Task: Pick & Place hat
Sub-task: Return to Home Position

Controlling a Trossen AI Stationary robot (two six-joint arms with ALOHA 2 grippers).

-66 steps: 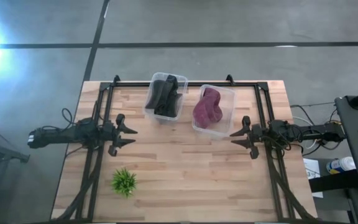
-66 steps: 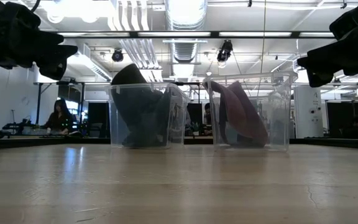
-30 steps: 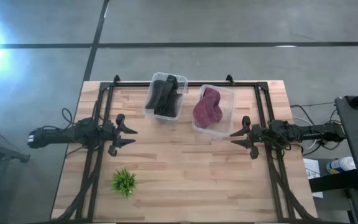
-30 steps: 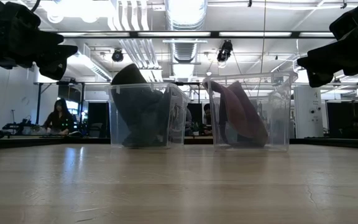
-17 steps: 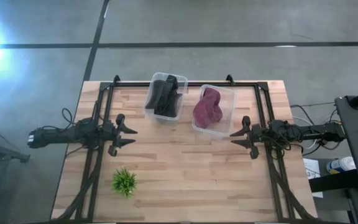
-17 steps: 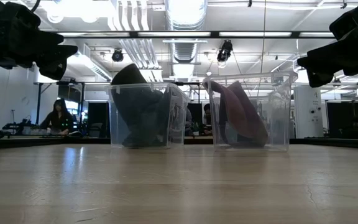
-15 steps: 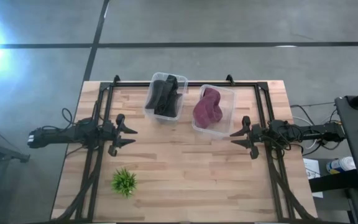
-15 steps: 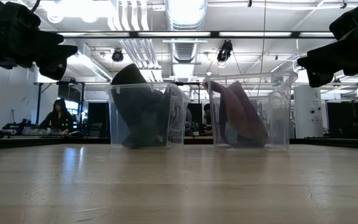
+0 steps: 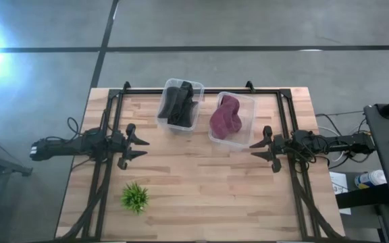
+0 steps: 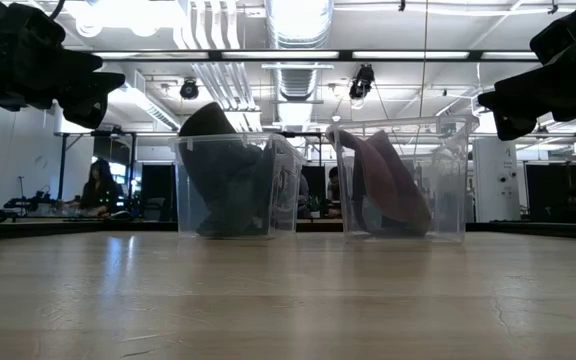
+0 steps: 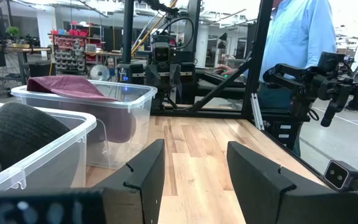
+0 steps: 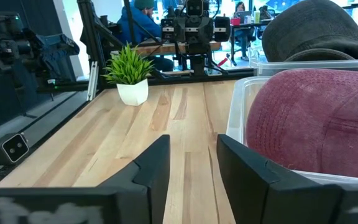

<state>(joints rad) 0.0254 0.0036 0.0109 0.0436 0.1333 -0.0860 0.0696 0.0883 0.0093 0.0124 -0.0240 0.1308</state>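
A dark grey hat (image 9: 178,102) sits in a clear bin (image 9: 196,91) at the far middle of the table. A maroon hat (image 9: 225,119) sits in a second clear bin (image 9: 247,103) just right of it. Both hats show in the low view, dark (image 10: 218,180) and maroon (image 10: 390,185), and in the right wrist view (image 12: 316,121). My left gripper (image 9: 144,147) hovers open and empty at the table's left, pointing right. My right gripper (image 9: 254,150) hovers open and empty at the right, pointing left, near the maroon hat's bin.
A small green plant in a white pot (image 9: 134,197) stands near the front left of the table. The wooden tabletop (image 9: 201,189) between the arms is bare. A person in a light blue shirt (image 11: 300,37) stands beyond the table's right side.
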